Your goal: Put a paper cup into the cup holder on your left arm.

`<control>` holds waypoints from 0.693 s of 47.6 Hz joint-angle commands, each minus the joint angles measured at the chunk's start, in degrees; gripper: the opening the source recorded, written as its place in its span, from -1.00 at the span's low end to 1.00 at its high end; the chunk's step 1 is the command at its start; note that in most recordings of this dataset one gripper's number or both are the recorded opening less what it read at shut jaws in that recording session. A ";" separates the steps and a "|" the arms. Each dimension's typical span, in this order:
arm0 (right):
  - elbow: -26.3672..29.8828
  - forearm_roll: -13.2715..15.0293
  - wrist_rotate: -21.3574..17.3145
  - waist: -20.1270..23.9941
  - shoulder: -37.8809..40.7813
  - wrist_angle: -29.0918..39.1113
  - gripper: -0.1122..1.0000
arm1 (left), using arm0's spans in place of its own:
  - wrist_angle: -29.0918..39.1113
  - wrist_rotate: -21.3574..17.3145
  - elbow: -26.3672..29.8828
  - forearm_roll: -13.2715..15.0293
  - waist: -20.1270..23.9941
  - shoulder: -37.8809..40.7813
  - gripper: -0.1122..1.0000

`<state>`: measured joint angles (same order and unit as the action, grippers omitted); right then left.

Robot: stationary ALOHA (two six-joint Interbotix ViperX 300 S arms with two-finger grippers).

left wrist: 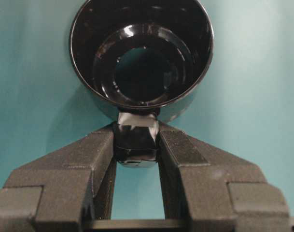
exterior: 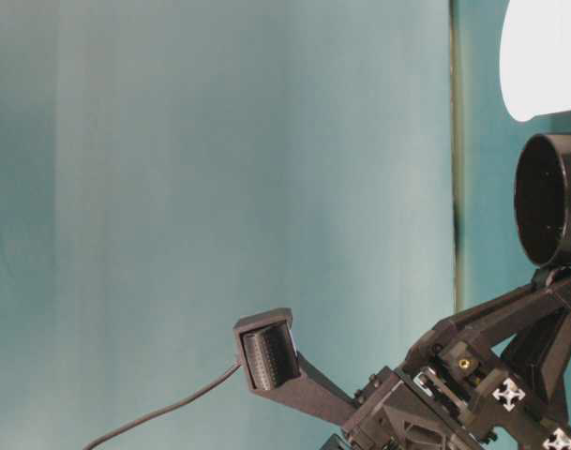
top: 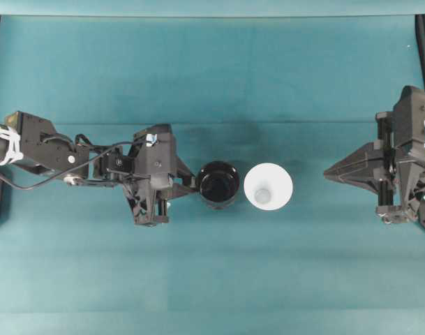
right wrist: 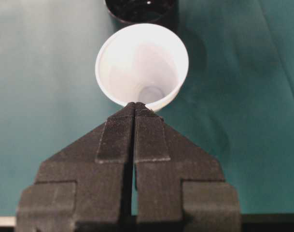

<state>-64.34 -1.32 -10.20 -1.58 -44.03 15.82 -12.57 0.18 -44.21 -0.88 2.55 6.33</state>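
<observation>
Though the overhead view takes in most of the scene, the left arm runs off the frame's left edge and the right arm is cut at the right edge; the table-level view, turned on its side, catches only a slice of the paper cup point(exterior: 544, 58) and about half of the cup holder point(exterior: 552, 199).

Seen from above, the cup holder point(top: 218, 184) is a glossy black cylinder with its open mouth facing up, standing on the teal surface point(top: 212, 70). Its small knob-like handle point(left wrist: 135, 137), with a strip of pale tape across it, is pinched between the fingers of the left tool point(left wrist: 136, 145), so that tool is clamped on the holder. Just beside it, apart by a narrow gap, the paper cup point(top: 268, 186) stands upright and plain white, wide rim up, narrow base visible inside.

Slanting down over the surface, the left arm reaches toward the middle from the left. The right tool point(top: 329, 172) rests well apart from the cup, pointing at it, its jaws pressed together on nothing
</observation>
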 commanded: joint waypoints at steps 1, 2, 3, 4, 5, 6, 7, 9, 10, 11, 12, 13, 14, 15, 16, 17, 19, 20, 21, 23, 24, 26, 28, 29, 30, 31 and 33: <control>1.49 -0.09 -0.53 -0.09 0.18 -0.09 -0.83 | -0.18 0.09 0.62 0.00 0.35 0.00 -0.26; 1.49 -0.09 -0.53 -0.09 0.18 0.00 -0.83 | -0.18 0.09 0.62 -0.09 0.35 0.00 -0.22; 1.49 -0.09 -0.53 -0.09 0.18 0.09 -0.83 | -0.18 0.09 0.62 -0.09 0.35 -0.09 -0.14; 1.49 -0.09 -0.53 -0.09 0.26 0.18 -0.83 | -0.18 0.09 0.70 0.00 0.35 -0.09 -0.04; 1.49 -0.09 -0.53 -0.09 0.18 0.26 -0.83 | -0.18 0.09 0.62 -0.09 0.35 -0.18 0.07; 1.49 -0.09 -0.53 -0.09 0.18 0.35 -0.83 | -0.18 0.09 0.62 -0.09 0.35 -0.09 0.18; 1.49 -0.09 -0.53 -0.09 0.18 0.44 -0.83 | -0.18 0.09 0.62 -0.09 0.35 -0.18 0.29; 1.49 -0.09 -0.62 -0.09 0.26 0.70 -0.83 | -0.09 0.09 0.62 -0.09 0.35 -0.18 0.54; 1.49 0.00 -0.62 -0.09 0.26 0.79 -0.83 | -0.18 0.09 0.62 -0.09 0.35 -0.26 0.63; 1.49 -0.09 -0.79 -0.09 0.26 0.97 -0.83 | -0.09 0.09 0.62 -0.09 0.44 -0.26 0.72; 1.49 -0.09 -0.88 -0.09 0.26 1.23 -0.83 | -0.09 0.09 0.62 -0.09 0.35 -0.26 0.80; 1.49 0.00 -1.05 -0.09 0.26 1.41 -0.83 | 0.00 0.09 0.62 -0.09 0.35 -0.26 0.85; 1.49 -0.09 -1.14 -0.18 0.26 1.67 -0.83 | 0.00 0.09 0.62 0.00 0.35 -0.26 0.88; 1.49 -0.09 -1.32 -0.18 0.35 2.11 -0.83 | 0.00 0.09 0.62 -0.09 0.35 -0.26 0.88; 1.49 -0.09 -1.41 -0.18 0.35 2.46 -0.83 | 0.18 0.09 0.62 -0.09 0.35 -0.26 0.86; 1.49 -0.09 -1.67 -0.26 0.53 2.90 -0.83 | 0.18 0.09 0.62 -0.09 0.44 -0.26 0.85; 1.49 -0.09 -2.02 -0.26 0.79 3.69 -0.83 | 0.35 0.09 0.62 0.00 0.44 -0.26 0.82; 1.49 -0.09 -2.20 -0.26 1.05 4.22 -0.83 | 0.44 0.09 0.62 -0.09 0.44 -0.26 0.81; 1.67 0.00 -2.46 -0.26 1.14 4.57 -0.83 | 0.62 0.09 0.53 -0.09 0.44 -0.35 0.80; 1.93 -0.09 -3.08 -0.35 1.58 5.01 -0.82 | 0.97 0.09 0.44 -0.09 0.44 -0.62 0.79; 2.20 -0.09 -3.43 -0.35 1.85 5.27 -0.82 | 1.23 0.09 0.35 -0.09 0.44 -0.88 0.80; 2.99 -0.09 -4.22 -0.44 2.46 5.80 -0.80 | 1.93 0.09 0.18 -0.09 0.44 -1.32 0.80; 3.78 -0.09 -4.57 -0.62 3.25 6.33 -0.78 | 2.81 0.09 -0.09 0.00 0.44 -1.93 0.80; 4.22 -0.09 -4.66 -0.79 3.69 6.68 -0.77 | 3.34 0.09 -0.26 -0.09 0.44 -2.37 0.80; 4.75 0.00 -4.66 -0.88 4.13 7.12 -0.75 | 3.78 0.09 -0.44 0.00 0.44 -2.72 0.80; 5.27 0.00 -4.66 -0.88 4.75 7.56 -0.74 | 4.13 0.09 -0.53 -0.09 0.44 -3.08 0.80; 6.33 0.00 -4.66 -1.14 5.98 8.79 -0.70 | 4.92 0.09 -1.14 0.00 0.44 -4.22 0.80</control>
<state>-61.08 -1.23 -14.33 -2.20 -39.90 23.20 -8.61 0.35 -45.00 -0.88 3.08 4.57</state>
